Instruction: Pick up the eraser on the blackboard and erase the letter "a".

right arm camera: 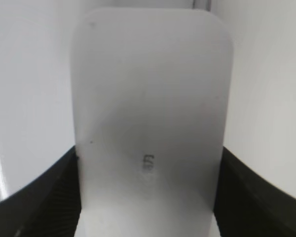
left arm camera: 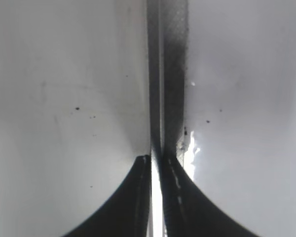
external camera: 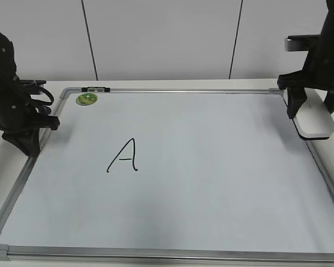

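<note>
The eraser [external camera: 314, 120] is at the far right edge of the blackboard [external camera: 211, 183], grasped by the right pincer [external camera: 312, 108], which comes down on it from above. Its long axis runs roughly from the back of the board toward the front, angled a little outward to the right, with the near end sticking out below the black fingers. It is a white, rounded oblong block with a thin dark strip along its underside. It hangs over the board's silver frame, lifted clear of the surface.

The right wrist view brings the eraser [right arm camera: 150, 113] up close: a smooth pale top with rounded corners, a small grey mark stamped near the pincer end, and black fingers [right arm camera: 39, 192] pressed against both long sides. None of that lettering can be made out from the exterior view.

The left pincer [external camera: 30, 136] rests at the board's left edge, well apart from the eraser. The left wrist view shows its two dark fingers [left arm camera: 133, 197] closed together with only a sliver between, over the frame rail [left arm camera: 160, 74].

Only the exterior view takes in the capital "A" [external camera: 124, 156] in black marker on the left half and the round green magnet [external camera: 86, 99] near the far left corner. I see no small "a" on the board. The white desk [external camera: 5, 183] shows beyond the frame.
</note>
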You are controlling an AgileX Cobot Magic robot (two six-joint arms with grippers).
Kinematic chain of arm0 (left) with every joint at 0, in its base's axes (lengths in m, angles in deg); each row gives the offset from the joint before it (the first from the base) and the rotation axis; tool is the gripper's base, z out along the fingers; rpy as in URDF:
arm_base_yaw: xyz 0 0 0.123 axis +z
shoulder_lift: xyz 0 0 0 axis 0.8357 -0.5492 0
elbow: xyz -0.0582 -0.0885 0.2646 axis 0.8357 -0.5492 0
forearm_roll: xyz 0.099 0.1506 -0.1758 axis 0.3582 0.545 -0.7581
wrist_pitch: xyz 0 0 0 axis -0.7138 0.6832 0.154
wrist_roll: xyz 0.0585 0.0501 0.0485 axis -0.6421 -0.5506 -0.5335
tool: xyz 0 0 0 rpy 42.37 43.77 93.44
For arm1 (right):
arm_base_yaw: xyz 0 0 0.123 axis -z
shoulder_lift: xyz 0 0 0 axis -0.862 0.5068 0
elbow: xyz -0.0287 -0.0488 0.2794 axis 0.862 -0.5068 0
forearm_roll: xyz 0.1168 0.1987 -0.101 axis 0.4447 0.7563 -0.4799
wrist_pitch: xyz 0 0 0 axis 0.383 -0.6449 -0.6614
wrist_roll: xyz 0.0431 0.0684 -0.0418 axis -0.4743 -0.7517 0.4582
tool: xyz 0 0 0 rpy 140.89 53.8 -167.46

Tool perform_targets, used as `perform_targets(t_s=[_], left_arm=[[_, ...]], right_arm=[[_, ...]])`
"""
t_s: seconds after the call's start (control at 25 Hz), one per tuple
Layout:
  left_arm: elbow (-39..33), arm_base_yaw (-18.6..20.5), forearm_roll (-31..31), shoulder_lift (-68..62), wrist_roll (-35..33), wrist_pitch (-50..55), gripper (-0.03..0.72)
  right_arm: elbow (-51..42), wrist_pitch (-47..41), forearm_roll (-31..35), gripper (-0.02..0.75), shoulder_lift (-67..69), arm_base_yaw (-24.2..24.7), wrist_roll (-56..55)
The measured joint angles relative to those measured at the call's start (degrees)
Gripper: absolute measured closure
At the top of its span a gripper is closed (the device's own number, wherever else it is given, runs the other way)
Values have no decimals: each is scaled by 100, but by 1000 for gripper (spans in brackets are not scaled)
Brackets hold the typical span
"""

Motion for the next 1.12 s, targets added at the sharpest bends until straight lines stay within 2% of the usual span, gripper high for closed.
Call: perform_targets(t_s=[0.24,1.12], left_arm=[[0,0,0,0,0,0,647],[0,0,-10,0,0,13,647]], right_arm=[[0,0,189,218,319,228,234],[0,43,327,218,963,228,290]])
